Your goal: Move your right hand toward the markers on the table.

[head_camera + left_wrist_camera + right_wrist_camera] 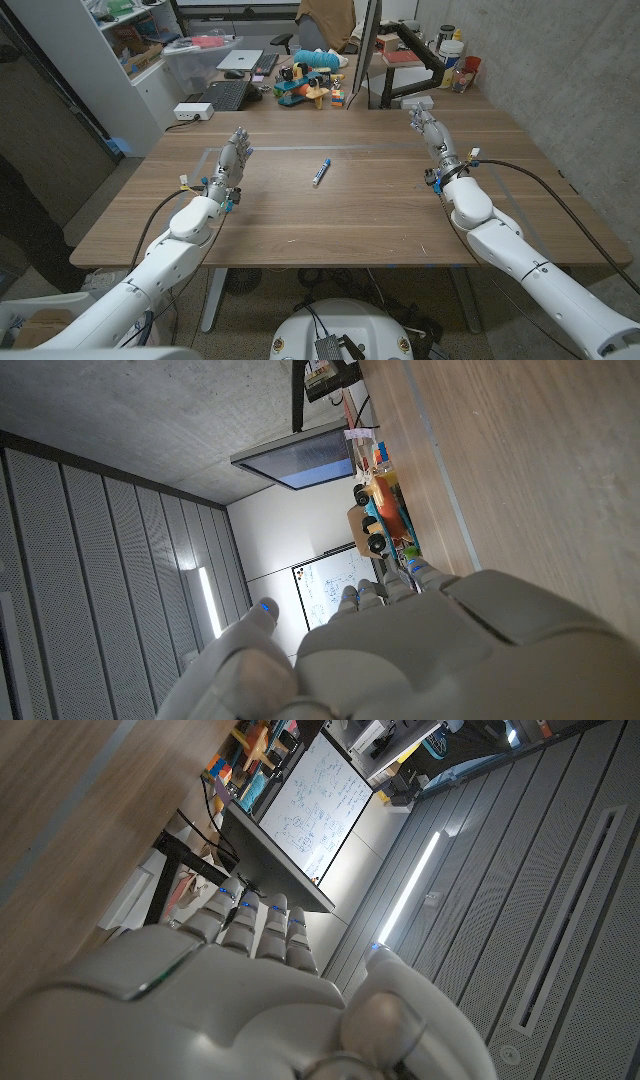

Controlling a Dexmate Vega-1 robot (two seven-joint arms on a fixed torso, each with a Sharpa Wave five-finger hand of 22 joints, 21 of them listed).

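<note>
Centrally, slim blue marker (321, 172) on woodgrain table (380, 215).

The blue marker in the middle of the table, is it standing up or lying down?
Lying down. In the head view the marker lies lengthwise on the wooden table, apart from both hands.

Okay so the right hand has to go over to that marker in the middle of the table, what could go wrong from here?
The marker is small and lies loose on the table, so the right hand could knock it or send it rolling. The right hand's fingers are extended, so they could strike the tabletop if it comes in low.
</note>
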